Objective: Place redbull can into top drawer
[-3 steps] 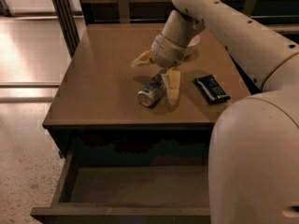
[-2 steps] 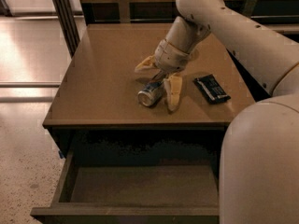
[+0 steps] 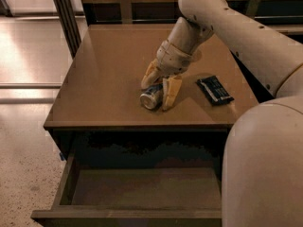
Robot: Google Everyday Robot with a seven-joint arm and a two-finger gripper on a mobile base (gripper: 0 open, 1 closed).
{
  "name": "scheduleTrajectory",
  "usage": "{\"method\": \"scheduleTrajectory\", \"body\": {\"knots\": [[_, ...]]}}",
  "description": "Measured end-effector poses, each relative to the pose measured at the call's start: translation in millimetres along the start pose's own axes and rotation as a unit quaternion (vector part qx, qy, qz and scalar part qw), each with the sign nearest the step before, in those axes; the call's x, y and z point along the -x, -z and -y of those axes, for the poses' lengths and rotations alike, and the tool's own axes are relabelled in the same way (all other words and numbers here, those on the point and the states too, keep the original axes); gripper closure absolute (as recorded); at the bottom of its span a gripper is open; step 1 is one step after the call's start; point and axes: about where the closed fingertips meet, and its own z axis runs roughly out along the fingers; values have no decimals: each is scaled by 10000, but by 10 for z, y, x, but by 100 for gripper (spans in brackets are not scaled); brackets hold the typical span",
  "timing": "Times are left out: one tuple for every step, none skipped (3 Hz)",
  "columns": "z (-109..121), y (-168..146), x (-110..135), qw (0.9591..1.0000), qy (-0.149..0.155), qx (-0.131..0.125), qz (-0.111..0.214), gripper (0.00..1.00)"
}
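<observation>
Can (image 3: 151,98) on its side on table (image 3: 94,79), nr front edge, abt mid-width. Gripper (image 3: 157,94) down over can, fingers (image 3: 169,91) spread: one behind-left of can, other just right of it (contact unclear). Packet (image 3: 215,90) flat on table, right of can, apart. Arm (image 3: 227,27) enters from right rear. Drawer (image 3: 142,188) pulled out below table front, fwd of can.

1. The redbull can (image 3: 151,97) lies on its side near the front edge of the bench (image 3: 104,65), with its shiny round end towards the camera.
2. The tool (image 3: 156,96) is down at the can, low over the bench top, on an arm (image 3: 227,27) that reaches in from the upper right.
3. A flat black packet (image 3: 215,90) lies on the bench to the right of the can, apart from it.
4. The top drawer (image 3: 142,188) stands pulled out below the bench front, its flat bottom in view.
</observation>
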Motion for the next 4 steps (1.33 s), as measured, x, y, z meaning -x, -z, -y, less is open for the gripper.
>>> {"method": "scheduleTrajectory", "body": {"knots": [[0, 0, 0, 10000, 0, 0, 0, 70], [0, 2, 1, 10000, 0, 0, 0, 94], [3, 25, 15, 10000, 0, 0, 0, 100], [-91, 115, 141, 9991, 156, -249, 308, 100]]}}
